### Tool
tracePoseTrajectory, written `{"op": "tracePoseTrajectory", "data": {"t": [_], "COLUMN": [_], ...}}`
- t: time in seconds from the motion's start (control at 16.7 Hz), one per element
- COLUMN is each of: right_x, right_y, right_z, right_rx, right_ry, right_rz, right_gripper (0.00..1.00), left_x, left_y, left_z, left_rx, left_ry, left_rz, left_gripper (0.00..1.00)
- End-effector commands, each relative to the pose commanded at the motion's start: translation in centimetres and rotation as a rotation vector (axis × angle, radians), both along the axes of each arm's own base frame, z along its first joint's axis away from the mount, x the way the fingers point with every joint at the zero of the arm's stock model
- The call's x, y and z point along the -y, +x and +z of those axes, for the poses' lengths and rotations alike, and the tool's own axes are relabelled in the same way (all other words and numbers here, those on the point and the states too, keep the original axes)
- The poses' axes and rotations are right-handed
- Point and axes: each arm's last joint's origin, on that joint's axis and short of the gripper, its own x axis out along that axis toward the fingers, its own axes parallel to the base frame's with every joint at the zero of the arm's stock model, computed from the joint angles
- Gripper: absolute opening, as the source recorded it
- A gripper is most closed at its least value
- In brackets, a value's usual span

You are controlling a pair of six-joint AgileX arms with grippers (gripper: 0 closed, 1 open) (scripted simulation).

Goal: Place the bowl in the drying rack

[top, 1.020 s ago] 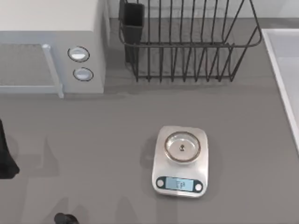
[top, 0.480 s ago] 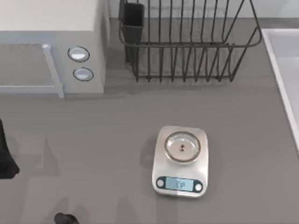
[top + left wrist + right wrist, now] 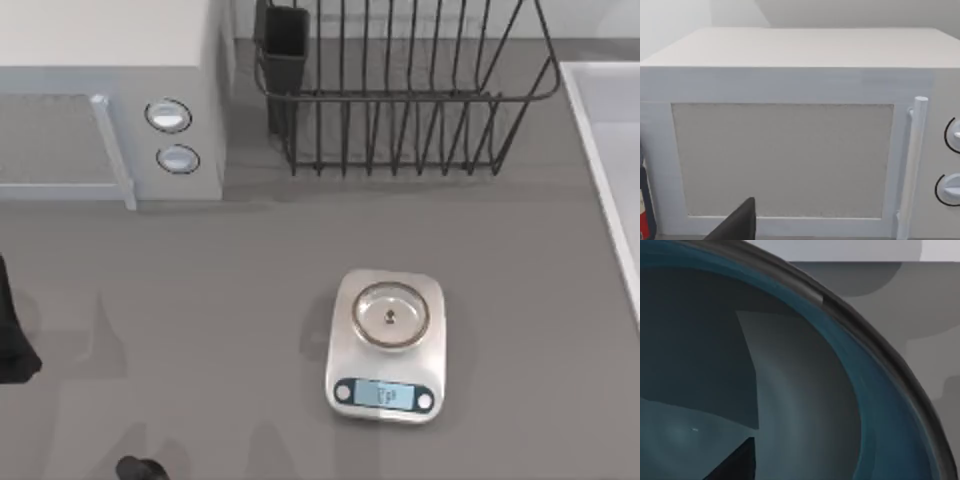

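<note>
Grey tabletop (image 3: 200, 300) carries a white microwave (image 3: 110, 90) at the far left, the drying rack (image 3: 400, 90) behind centre, and a digital scale (image 3: 386, 345) in the middle. Right wrist view looks straight into the bowl (image 3: 790, 390), its teal rim and dark inside very close to the right gripper (image 3: 735, 462); whether those fingers are spread or closed I cannot tell. Left gripper (image 3: 737, 222) faces the microwave door, its opening likewise unclear. No dishes stand between the rack's bars, and its cutlery cup (image 3: 285, 45) sits at the corner nearest the microwave. Nothing on the table has moved since a second ago.
</note>
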Motion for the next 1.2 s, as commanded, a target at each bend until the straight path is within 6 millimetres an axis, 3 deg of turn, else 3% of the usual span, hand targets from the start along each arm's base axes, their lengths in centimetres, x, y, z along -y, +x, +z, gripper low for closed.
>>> {"op": "tracePoseTrajectory", "data": {"t": [0.78, 1.2], "right_x": [0.0, 0.0], "right_y": [0.0, 0.0], "right_z": [0.0, 0.0], "right_rx": [0.0, 0.0], "right_ry": [0.0, 0.0], "right_rz": [0.0, 0.0], "right_gripper": [0.02, 0.0], "left_x": [0.0, 0.0], "left_y": [0.0, 0.0], "left_z": [0.0, 0.0], "left_rx": [0.0, 0.0], "left_ry": [0.0, 0.0], "left_rz": [0.0, 0.0], "left_gripper": [1.0, 1.0]}}
